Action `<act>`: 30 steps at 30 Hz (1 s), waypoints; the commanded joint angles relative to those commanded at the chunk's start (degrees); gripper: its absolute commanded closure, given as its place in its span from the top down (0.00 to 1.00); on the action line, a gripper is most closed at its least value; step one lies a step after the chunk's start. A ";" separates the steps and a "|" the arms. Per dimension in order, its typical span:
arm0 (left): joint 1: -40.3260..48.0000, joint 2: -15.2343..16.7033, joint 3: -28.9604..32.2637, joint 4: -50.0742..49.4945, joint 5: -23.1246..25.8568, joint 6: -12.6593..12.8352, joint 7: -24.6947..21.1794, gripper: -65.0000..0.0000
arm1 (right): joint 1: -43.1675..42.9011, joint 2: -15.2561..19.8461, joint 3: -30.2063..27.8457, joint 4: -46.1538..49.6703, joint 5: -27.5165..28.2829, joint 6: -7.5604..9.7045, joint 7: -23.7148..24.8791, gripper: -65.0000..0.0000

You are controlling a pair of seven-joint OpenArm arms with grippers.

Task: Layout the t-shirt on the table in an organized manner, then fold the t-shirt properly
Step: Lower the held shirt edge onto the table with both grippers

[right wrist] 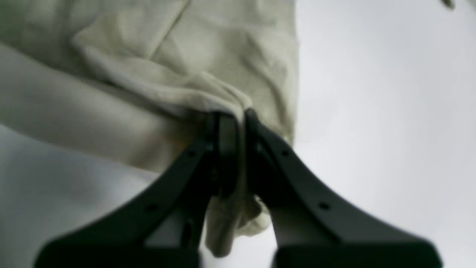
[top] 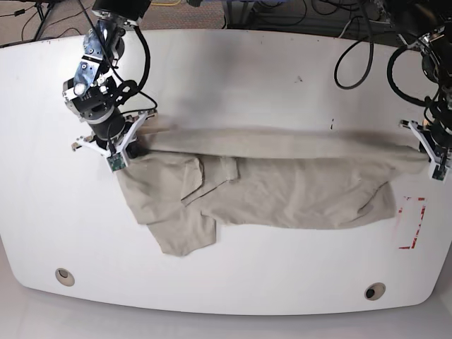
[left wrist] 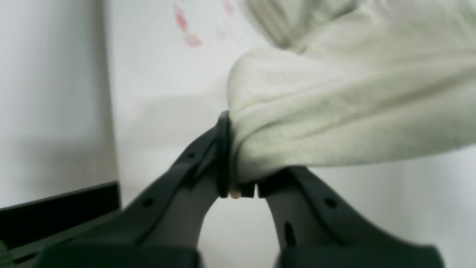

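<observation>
T-shirt [top: 282, 192], one, beige-grey, plain: lay partly on the worktop [top: 212, 282], wrinkled, with its near edge stretched in a long band between the two tools. Its lower part spread over the middle of the worktop toward the base view's bottom, one portion reaching lower on that view's left; small folded flaps lay near the centre.

Right tool [right wrist: 232, 149], one, black: closed on a gathered pinch of the fabric, a crumpled end of cloth protruding past the fingers.

Left tool [left wrist: 241, 190], one, black: closed down on the opposite end of the band, the cloth bunched between its fingers.

Worktop, one, white, glossy, rounded corners: bore two round grommets [top: 375, 291], one near each corner at the base view's bottom, and a red-outlined mark [top: 412, 222], beside the shirt on that view's right.

Cables [top: 371, 53], black: looped near both arms.
</observation>
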State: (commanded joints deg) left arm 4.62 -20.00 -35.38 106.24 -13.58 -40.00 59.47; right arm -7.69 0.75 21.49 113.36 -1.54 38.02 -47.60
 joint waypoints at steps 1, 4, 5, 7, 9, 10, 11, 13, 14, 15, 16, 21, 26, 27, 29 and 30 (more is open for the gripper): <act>1.41 0.00 -0.35 -0.09 0.09 0.00 -0.88 0.00 | -0.88 -0.44 0.00 0.00 0.00 0.00 0.00 0.00; 4.75 -0.09 -0.62 -0.18 0.35 0.00 -3.43 0.00 | -2.73 -1.49 0.00 0.00 -0.18 -0.09 -0.09 0.00; 5.45 -0.09 -0.62 -0.18 0.35 0.00 -3.96 0.00 | -3.08 -1.67 0.00 0.00 -0.35 -0.09 -0.18 0.00; 7.12 -0.26 -0.62 -0.18 0.44 0.00 -4.84 0.00 | -4.22 -1.93 0.09 0.00 -0.44 -0.09 -0.26 0.00; 8.53 -1.41 -0.53 -0.18 0.26 0.00 -5.01 0.00 | -5.63 -1.93 0.00 0.00 -0.44 -0.09 -0.26 0.00; 8.97 -1.76 -0.35 -0.18 0.18 0.00 -5.01 0.00 | -5.98 -1.93 0.00 0.00 -0.35 -0.09 -0.26 0.00; 9.58 -2.02 -0.35 -0.18 0.18 0.00 -5.01 0.00 | -6.68 -1.93 0.00 0.00 -0.26 -0.09 -0.26 0.00; 10.29 -2.29 -0.44 -0.26 0.26 0.00 -5.10 0.00 | -7.65 -1.93 -0.09 0.00 -0.35 -0.09 -0.26 0.00; 10.55 -2.37 -0.53 -0.44 0.26 0.00 -5.10 0.00 | -8.18 -1.93 -0.09 0.00 -0.35 -0.09 -0.26 0.00; 10.81 -2.37 -0.53 -0.62 0.18 0.00 -5.10 0.00 | -8.53 -1.93 -0.09 0.00 -0.35 -0.09 -0.26 0.00; 11.25 -2.46 -0.53 -1.05 0.35 0.00 -5.10 0.00 | -9.32 -1.93 -0.09 0.00 -0.26 -0.09 -0.26 0.00; 11.60 -3.60 -0.62 -2.90 0.44 0.00 -5.27 0.00 | -11.34 -1.93 -0.09 0.00 -0.35 -0.09 -0.26 0.00; 13.19 -5.71 -0.35 -4.48 0.09 0.00 -5.36 0.00 | -13.89 -2.02 -0.09 0.00 -0.18 -0.18 -0.35 0.10; 13.19 -5.71 -0.35 -4.48 0.09 0.00 -5.36 0.00 | -14.33 -2.02 -0.09 0.00 -0.18 -0.18 -0.35 0.15; 13.45 -5.80 -0.35 -4.48 0.18 0.00 -5.36 0.04 | -15.12 -2.02 -0.09 0.00 -0.18 -0.26 -0.35 0.27; 13.45 -5.80 -0.35 -4.48 0.35 0.00 -5.36 0.10 | -15.74 -2.11 -0.09 0.00 -0.18 -0.26 -0.35 0.36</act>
State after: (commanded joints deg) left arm 18.07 -25.80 -35.74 101.76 -13.23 -40.00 54.11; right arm -23.43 -1.36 21.41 113.36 -1.71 37.76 -47.96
